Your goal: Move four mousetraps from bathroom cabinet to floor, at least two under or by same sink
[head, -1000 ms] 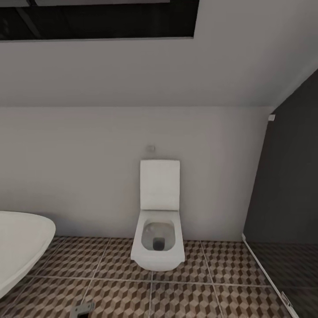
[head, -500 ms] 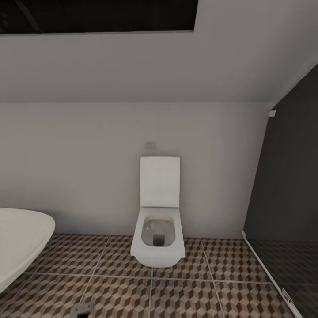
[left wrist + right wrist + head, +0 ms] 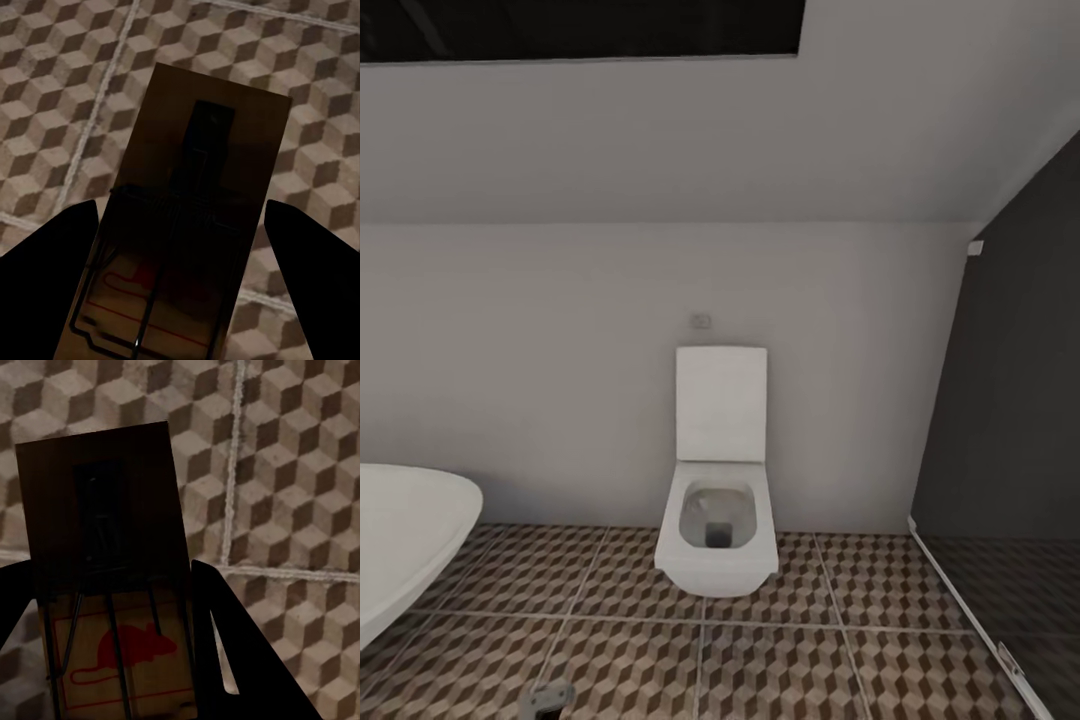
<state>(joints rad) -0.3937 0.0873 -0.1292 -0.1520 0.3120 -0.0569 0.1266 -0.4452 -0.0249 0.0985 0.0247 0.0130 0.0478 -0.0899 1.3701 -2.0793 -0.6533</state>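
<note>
One mousetrap [image 3: 187, 225] sits between the left gripper [image 3: 180, 247] jaws, its tan board, dark wire and red outline facing the left wrist camera. The dark fingers [image 3: 52, 255] flank the board on both sides with a visible gap at each edge, so the pictures do not settle whether the jaws clamp the trap or it is supported from below. A second mousetrap [image 3: 112, 577], printed with a red mouse, lies in the right gripper [image 3: 112, 660]; here the dark fingers [image 3: 240, 660] press against the board's long edges, and the jaws appear closed on it. Both traps hang above the bathroom floor [image 3: 300, 450], well clear of the cube-pattern tiles and pale grout lines.

The head view shows the robot facing a white toilet [image 3: 717, 500] against a pale wall, with the rim of a white basin or tub [image 3: 410, 530] at the left edge and a dark glazed partition [image 3: 1010, 400] at the right. A small grey part of the robot itself shows in front of the tiles at the lower edge.

Judged progress: two traps are out of the cabinet and in transit, none of these two is set down yet. Placement beside a sink remains, and the state of the other two traps cannot be determined.
</note>
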